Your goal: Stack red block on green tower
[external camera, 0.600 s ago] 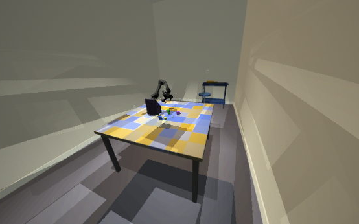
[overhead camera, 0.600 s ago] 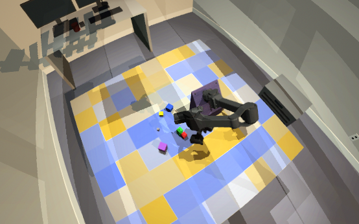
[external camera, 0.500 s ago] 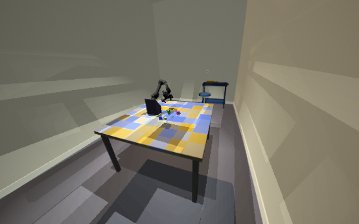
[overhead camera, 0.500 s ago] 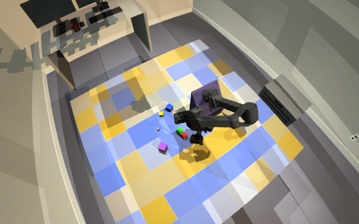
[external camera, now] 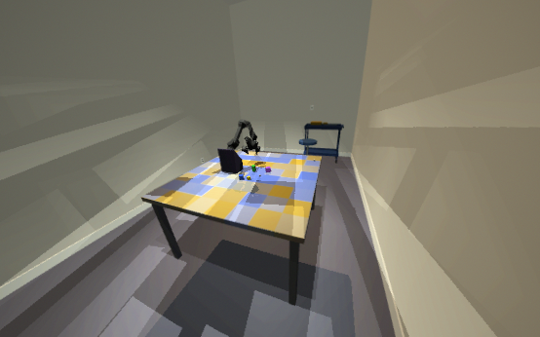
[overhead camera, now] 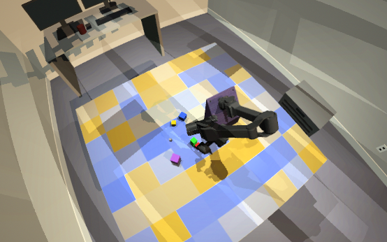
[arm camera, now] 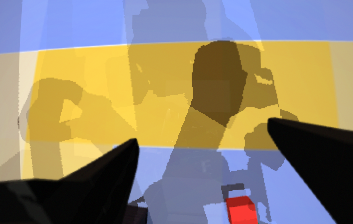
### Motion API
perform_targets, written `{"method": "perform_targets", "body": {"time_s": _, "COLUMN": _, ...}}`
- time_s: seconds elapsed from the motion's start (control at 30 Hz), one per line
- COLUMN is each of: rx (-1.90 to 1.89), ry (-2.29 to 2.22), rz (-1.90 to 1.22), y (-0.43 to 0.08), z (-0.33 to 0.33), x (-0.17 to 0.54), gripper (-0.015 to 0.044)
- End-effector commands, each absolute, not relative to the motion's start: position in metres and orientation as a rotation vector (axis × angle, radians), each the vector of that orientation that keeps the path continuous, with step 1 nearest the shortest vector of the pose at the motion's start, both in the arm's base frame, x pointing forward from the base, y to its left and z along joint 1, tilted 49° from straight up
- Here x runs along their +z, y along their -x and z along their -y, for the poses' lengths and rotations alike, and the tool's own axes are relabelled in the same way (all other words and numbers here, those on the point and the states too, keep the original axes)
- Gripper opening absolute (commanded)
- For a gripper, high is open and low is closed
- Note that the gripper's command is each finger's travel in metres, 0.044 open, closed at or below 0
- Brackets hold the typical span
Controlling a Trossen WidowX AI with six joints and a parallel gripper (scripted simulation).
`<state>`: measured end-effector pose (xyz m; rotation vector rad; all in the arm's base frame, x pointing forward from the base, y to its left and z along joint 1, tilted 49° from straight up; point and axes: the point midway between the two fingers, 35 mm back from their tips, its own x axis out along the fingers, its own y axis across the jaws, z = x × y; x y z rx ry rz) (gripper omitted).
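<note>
gripper: the gripper [arm camera: 204,135] stands spread nearly to its widest, with nothing between its dark, pointed fingers; it touches no block in the wrist view.
arm: black, jointed, reaching out from a dark purple base [overhead camera: 220,106] over the middle of the counter [external camera: 273,221].
red block: the red block [arm camera: 242,210] sits on the counter, low in the wrist view, between the two finger tips but nearer the camera; from above, the red block [overhead camera: 197,144] shows only as a sliver just beside the green one, partly hidden by the gripper.
green tower: the green tower [overhead camera: 193,140] has a flat, bright top; whether the red block touches it cannot be told.
other blocks: a purple cube [overhead camera: 175,159], a blue cube [overhead camera: 182,116] and a small yellow cube [overhead camera: 173,122] lie apart from one another; a tiny grey ball [overhead camera: 170,139] lies between them.
surface: flat checked counter in blue, yellow and grey, crossed by the arm's shadow.
edges: the blocks cluster near the middle, well away from every counter edge.
</note>
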<state>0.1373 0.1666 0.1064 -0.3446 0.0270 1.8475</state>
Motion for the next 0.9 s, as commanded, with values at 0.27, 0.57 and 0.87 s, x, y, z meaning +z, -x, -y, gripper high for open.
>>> {"method": "perform_targets", "body": {"time_s": 0.27, "rx": 1.756, "ry": 0.053, "rz": -0.559, "y": -0.142, "z": -0.165, "x": 0.091, "gripper": 0.0440}}
{"method": "perform_targets", "body": {"time_s": 0.57, "rx": 1.595, "ry": -0.163, "rz": -0.921, "y": -0.147, "z": -0.164, "x": 0.080, "gripper": 0.0440}}
{"method": "perform_targets", "body": {"time_s": 0.87, "rx": 1.363, "ry": -0.382, "rz": -1.243, "y": -0.152, "z": -0.162, "x": 0.070, "gripper": 0.0440}}
